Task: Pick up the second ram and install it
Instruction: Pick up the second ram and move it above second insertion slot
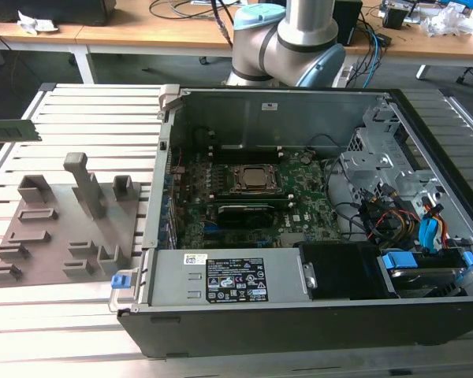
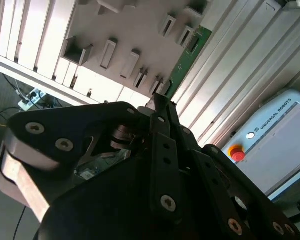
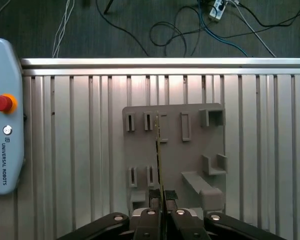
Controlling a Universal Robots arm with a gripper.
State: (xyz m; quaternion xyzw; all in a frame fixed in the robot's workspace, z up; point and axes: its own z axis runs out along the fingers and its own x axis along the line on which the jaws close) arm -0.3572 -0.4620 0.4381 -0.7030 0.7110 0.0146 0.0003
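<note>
The gripper, clamped on the second ram, holds it above the grey holder tray; seating it in the motherboard is not yet done.

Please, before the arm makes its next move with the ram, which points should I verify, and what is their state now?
1. Grip: ok; the gripper clamps the second ram edge-on.
2. Ram free of the holder tray: ok; in the exterior view it hangs apart from it.
3. Case open: ok; the motherboard is exposed.
4. Where the ram will seat: cannot tell.
5. Cables off the motherboard's middle: ok; they lie toward the exterior view's right.
</note>
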